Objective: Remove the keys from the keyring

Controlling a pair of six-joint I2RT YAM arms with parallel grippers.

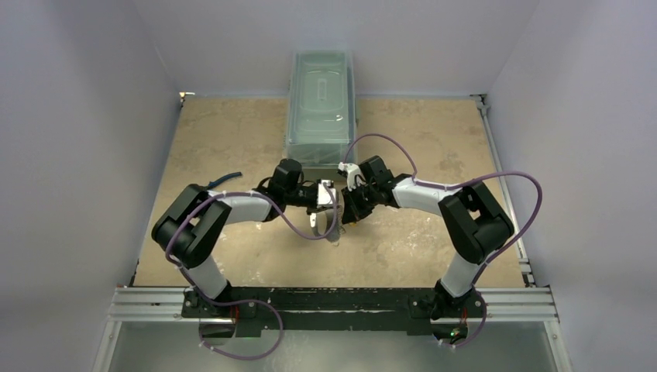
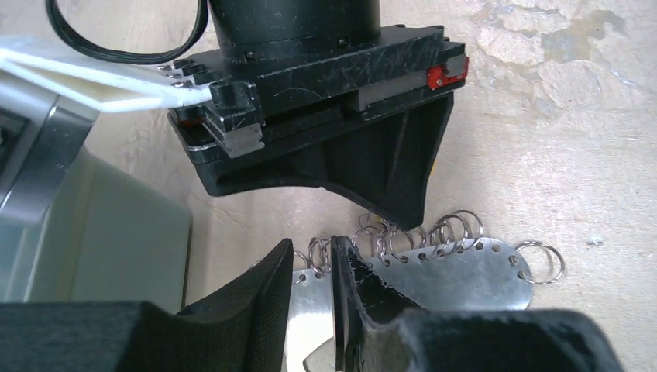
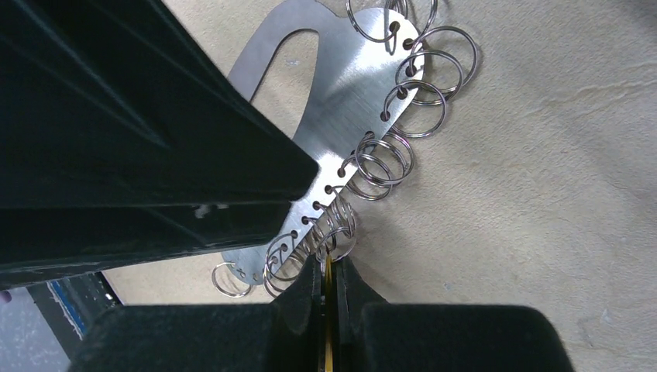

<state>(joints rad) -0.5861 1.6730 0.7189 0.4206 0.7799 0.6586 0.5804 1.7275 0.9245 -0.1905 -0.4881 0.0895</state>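
Note:
The keyring (image 3: 349, 101) is a flat silvery metal piece with an oval cutout. Holes along its edge carry several small split rings (image 3: 422, 93). It shows low over the table in the left wrist view too (image 2: 465, 271), and between both grippers from above (image 1: 321, 223). My right gripper (image 3: 328, 267) is shut on a thin key with a yellow edge (image 3: 328, 310), right at the rings. My left gripper (image 2: 311, 256) has its jaws slightly parted, and the keyring's plate shows through the gap. The two grippers almost touch (image 1: 335, 203).
A clear lidded plastic bin (image 1: 320, 105) stands at the back centre, just behind the grippers, and also shows beside my left gripper (image 2: 93, 232). Blue-handled pliers (image 1: 225, 180) lie on the table behind the left arm. Grey walls close in both sides.

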